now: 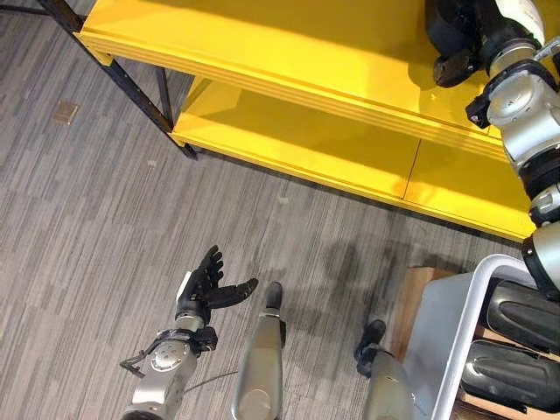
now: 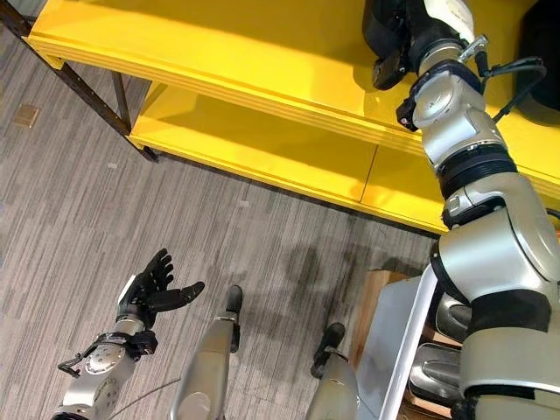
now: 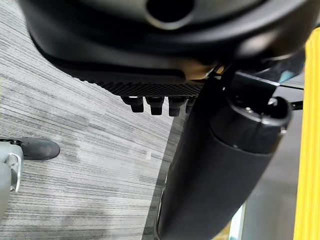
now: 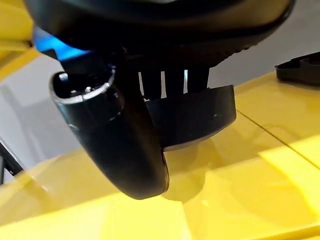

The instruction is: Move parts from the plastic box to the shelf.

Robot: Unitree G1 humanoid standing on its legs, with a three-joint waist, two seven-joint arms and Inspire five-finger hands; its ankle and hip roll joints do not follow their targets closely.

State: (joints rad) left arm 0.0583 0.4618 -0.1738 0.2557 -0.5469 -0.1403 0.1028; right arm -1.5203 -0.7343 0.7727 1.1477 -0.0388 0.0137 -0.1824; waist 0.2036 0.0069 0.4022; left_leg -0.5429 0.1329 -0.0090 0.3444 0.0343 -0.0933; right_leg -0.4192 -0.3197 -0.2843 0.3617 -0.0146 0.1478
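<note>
While our right hand [image 2: 395, 42] reaches up over the top board of the yellow shelf [image 1: 289, 52], we see its fingers [image 4: 175, 82] curled around a black part [image 4: 192, 117], thumb closed against it on the near side. That part hangs just above the yellow surface, apart from it as far as we can judge, with its shadow pooled directly underneath. So the relation that counts is straight down: the board lies below the part, and we judge a short lowering and a release as what the placing calls for. Another black part [image 4: 300, 70] already rests on the board further along, well apart from the drop spot, so no crowding there. Which way the held part's long axis runs we cannot tell. Our left hand [image 1: 206, 284] idles low over the grey floor [image 1: 87, 219], fingers spread and holding nothing. Down at the lower right, the plastic box [image 1: 468, 328] has more dark parts [image 1: 512, 372] waiting, nearer our right arm.
</note>
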